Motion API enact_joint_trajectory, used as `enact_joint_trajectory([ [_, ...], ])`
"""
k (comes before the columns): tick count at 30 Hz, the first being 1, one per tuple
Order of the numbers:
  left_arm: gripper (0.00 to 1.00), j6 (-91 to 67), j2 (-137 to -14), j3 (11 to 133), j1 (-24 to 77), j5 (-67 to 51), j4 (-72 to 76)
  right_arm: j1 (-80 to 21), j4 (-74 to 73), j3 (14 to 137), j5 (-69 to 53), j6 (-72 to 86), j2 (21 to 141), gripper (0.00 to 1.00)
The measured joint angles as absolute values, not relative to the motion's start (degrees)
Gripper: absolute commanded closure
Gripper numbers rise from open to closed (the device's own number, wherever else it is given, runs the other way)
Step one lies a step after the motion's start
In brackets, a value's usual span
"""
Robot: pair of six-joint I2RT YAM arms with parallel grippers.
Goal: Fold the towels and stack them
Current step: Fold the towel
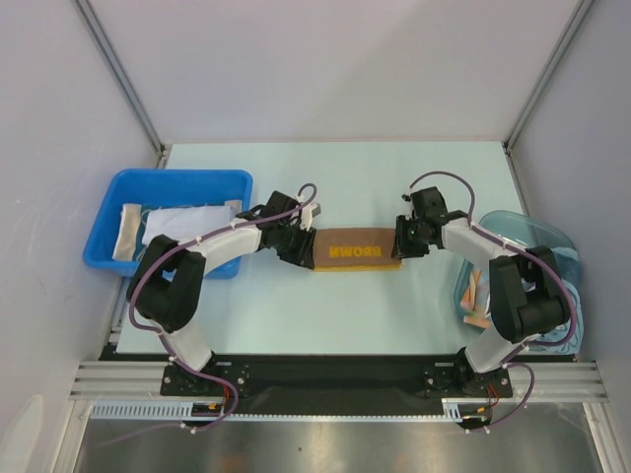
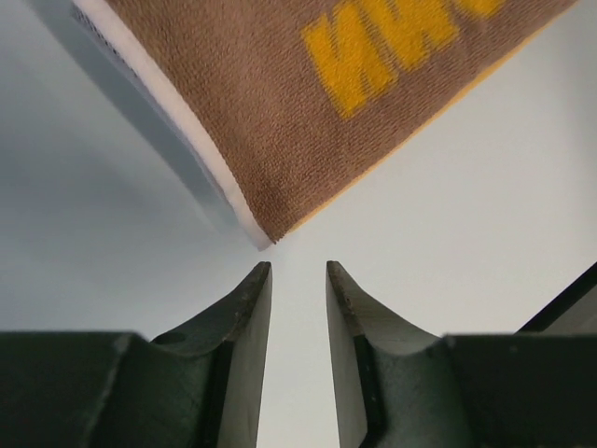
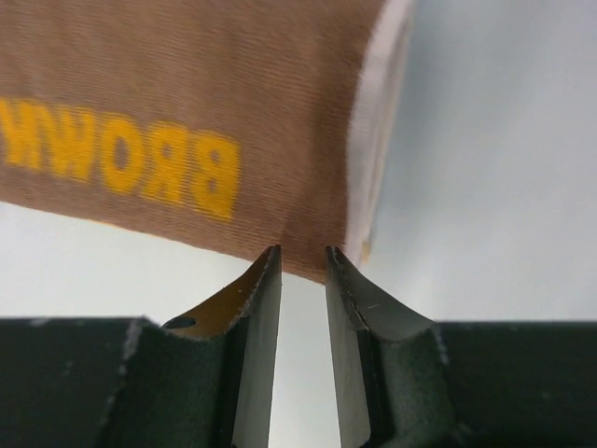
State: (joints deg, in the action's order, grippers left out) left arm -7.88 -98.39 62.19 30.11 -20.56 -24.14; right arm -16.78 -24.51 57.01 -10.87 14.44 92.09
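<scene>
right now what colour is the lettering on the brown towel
Yellow, on the brown towel; clearest in the right wrist view.

brown towel [image 2: 280, 112]: napped cloth | table [image 1: 394, 305]: smooth matt | bin [image 1: 182, 178]: glossy plastic

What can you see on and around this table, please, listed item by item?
Folded brown terry cloth with yellow lettering: one, brown, table centre, between the grippers.
Blue plastic bin: one, blue, table's left side.
Pale folded cloths: at least two, white and beige, inside the bin.
Translucent blue tub: one, table's right edge.
Orange cloth: one, in the tub, partly hidden.
Table: one, pale green.
Left gripper: black, open, at the cloth's corner.
Right gripper: black, open, at the cloth's edge.
</scene>
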Motion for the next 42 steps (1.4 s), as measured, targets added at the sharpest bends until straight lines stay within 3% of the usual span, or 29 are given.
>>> enact_joint_trajectory([
  [20, 0.53, -17.8, -98.6, 59.7, 30.1, -17.7, -20.4, -17.0, -25.6, 55.5, -7.1, 15.7, 93.1, 0.7],
  [29, 0.75, -21.0, -100.2, 60.4, 30.1, -18.2, -18.5, -19.4, -23.8, 60.1, -14.9, 18.5, 92.1, 0.78],
  [33, 0.75, -21.6, -100.9, 60.4, 30.1, -18.2, -18.4, -19.9, -18.3, 60.1, -23.6, 19.3, 94.1, 0.79],
  [36, 0.61, -22.1, -101.1, 60.3, 30.1, -18.2, -18.5, -19.9, -13.6, 59.1, -28.9, 19.0, 98.1, 0.8],
  [42, 0.55, -22.7, -100.9, 61.4, 29.7, -17.0, -22.5, -17.5, -12.2, 55.6, -34.9, 16.5, 103.1, 0.78],
])
